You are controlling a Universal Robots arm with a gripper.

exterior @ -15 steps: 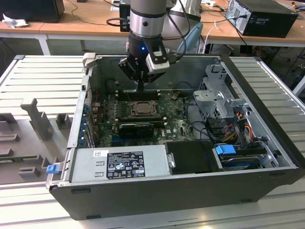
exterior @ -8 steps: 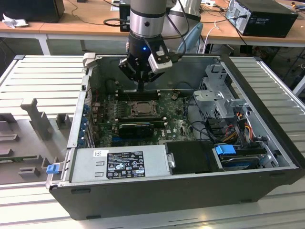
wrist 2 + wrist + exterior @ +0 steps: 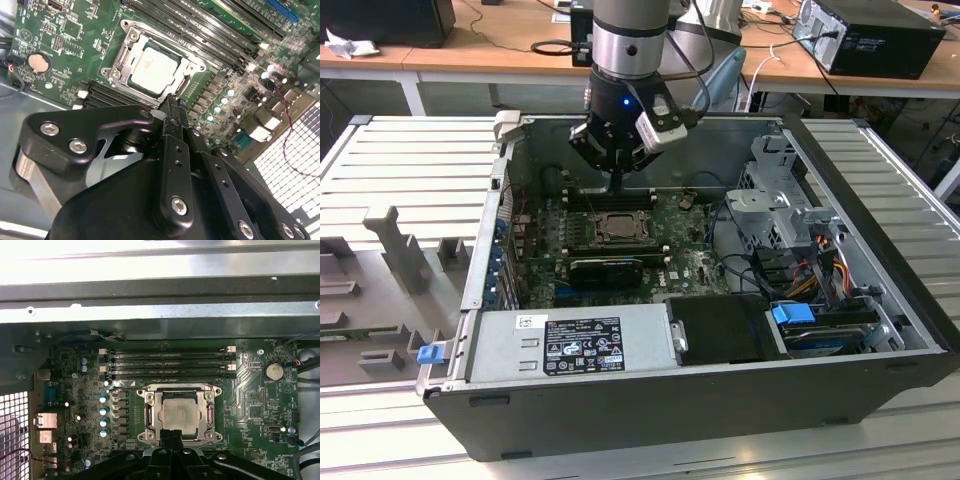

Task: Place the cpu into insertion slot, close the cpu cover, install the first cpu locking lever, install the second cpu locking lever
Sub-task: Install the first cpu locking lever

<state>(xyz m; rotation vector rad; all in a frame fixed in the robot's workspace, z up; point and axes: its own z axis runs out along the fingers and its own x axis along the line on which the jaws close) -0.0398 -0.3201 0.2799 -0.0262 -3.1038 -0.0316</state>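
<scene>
The cpu (image 3: 178, 416) lies flat in the middle of the green motherboard (image 3: 250, 405), its pale square face (image 3: 155, 70) showing through the window of the cpu cover (image 3: 177, 389). The silvery cpu cover (image 3: 131, 40) lies down around the chip, and the insertion slot beneath them is mostly hidden. A thin locking lever (image 3: 125, 388) runs along one side of the socket. My gripper (image 3: 172, 434) hovers just off the socket's edge, fingers pressed together and holding nothing (image 3: 172, 101). In the exterior view, the gripper (image 3: 616, 186) hangs above the far edge of the socket (image 3: 617, 228).
The work sits inside an open black computer case (image 3: 620, 400) lying on its side. Long black memory slots (image 3: 167, 362) run beside the socket. A power supply (image 3: 575, 345), drive cage (image 3: 775, 195) and loose cables (image 3: 740, 215) line the case. A coin battery (image 3: 274, 371) sits nearby.
</scene>
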